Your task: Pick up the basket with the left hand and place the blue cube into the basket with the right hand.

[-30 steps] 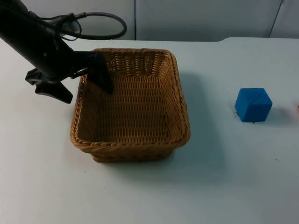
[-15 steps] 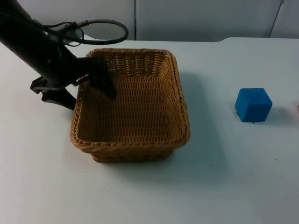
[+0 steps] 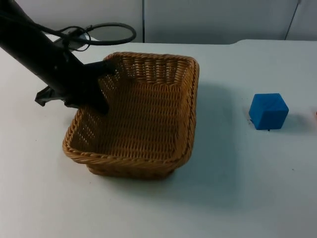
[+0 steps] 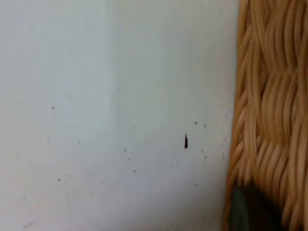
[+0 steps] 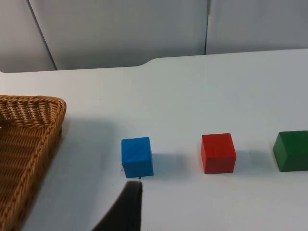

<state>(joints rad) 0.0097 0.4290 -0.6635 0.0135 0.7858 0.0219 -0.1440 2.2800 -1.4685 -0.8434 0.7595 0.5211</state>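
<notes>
**Basket tilts up in the left gripper's hold**

Since a second ago the basket (image 3: 136,114) has swung and tipped, its gripped side lifted and its far rim pushed toward the blue cube (image 3: 268,110). The left gripper (image 3: 96,91) is clamped on the basket's left wall, one finger inside, one outside. The blue cube sits on the white table (image 3: 247,188), well apart from that gripper, beyond the basket. The right arm waits; the right gripper's (image 5: 126,207) fingertip hangs well short of the blue cube, with a red cube (image 5: 218,153) and a green cube (image 5: 291,151) farther along; I cannot tell whether it is open.

table (image 3: 237,198): white | on it: blue cube (image 3: 268,110); red cube (image 5: 218,153); green cube (image 5: 291,150); basket (image 3: 136,116) tilted
</notes>
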